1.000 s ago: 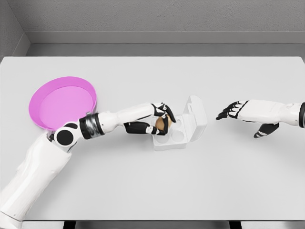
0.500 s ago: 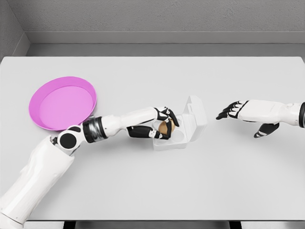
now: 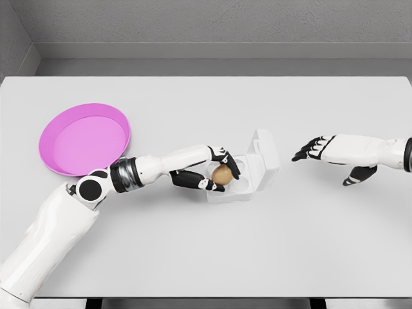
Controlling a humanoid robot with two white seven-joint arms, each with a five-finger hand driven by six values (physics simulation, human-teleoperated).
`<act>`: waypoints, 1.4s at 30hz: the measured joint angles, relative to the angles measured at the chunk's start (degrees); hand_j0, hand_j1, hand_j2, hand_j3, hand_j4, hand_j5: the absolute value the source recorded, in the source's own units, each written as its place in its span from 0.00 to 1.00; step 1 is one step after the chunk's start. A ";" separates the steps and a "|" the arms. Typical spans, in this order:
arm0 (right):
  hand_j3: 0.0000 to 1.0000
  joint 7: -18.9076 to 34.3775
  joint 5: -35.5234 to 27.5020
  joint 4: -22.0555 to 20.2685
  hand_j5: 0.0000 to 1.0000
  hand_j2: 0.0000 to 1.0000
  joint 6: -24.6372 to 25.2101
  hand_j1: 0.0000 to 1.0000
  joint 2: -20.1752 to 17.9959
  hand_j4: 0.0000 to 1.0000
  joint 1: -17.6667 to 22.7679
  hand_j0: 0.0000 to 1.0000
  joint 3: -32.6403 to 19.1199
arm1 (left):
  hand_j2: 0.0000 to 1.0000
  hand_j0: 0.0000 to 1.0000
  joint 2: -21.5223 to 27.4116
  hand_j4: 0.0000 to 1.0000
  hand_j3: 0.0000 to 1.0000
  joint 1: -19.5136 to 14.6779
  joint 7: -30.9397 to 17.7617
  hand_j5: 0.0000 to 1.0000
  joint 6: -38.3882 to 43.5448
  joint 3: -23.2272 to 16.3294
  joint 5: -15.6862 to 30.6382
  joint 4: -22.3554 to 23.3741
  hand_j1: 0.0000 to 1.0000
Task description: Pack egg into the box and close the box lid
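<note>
1. Grey walls back a white tabletop (image 3: 206, 251) that fills the view.
2. Nearest, the left hand (image 3: 215, 175) lets go of the egg (image 3: 223, 174) at the left cups of the box (image 3: 241, 185).
3. Best practice: centre the egg above one cup, lower gently, release only when seated.
4. Lid (image 3: 265, 154) stands open at the right.
5. Right hand (image 3: 317, 149) hovers open, empty, near the lid.
6. Farther left sits a pink bowl (image 3: 85, 138).

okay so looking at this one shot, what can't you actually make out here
Head view only:
- Whether the egg rests in a cup of the box: the left robot hand covers its underside.
- The cups beneath that hand.
- The right arm past the wrist, cut off by the picture's edge; right robot hand visible.
</note>
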 measured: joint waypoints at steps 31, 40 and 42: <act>1.00 0.00 -0.02 -0.83 1.00 1.00 -0.01 1.00 0.67 1.00 0.00 1.00 0.12 | 1.00 1.00 22.63 1.00 1.00 -0.44 0.09 1.00 -0.03 4.50 11.98 -17.99 1.00; 1.00 0.00 -0.06 -1.78 1.00 1.00 0.00 1.00 3.67 1.00 -0.09 1.00 0.86 | 1.00 1.00 27.14 1.00 1.00 -0.18 0.09 1.00 -0.06 5.45 11.97 -20.85 1.00; 1.00 0.00 -0.07 -2.12 1.00 1.00 0.00 1.00 3.85 1.00 -0.26 1.00 0.94 | 1.00 1.00 27.26 1.00 1.00 -0.09 0.09 1.00 -0.06 5.35 11.99 -20.92 1.00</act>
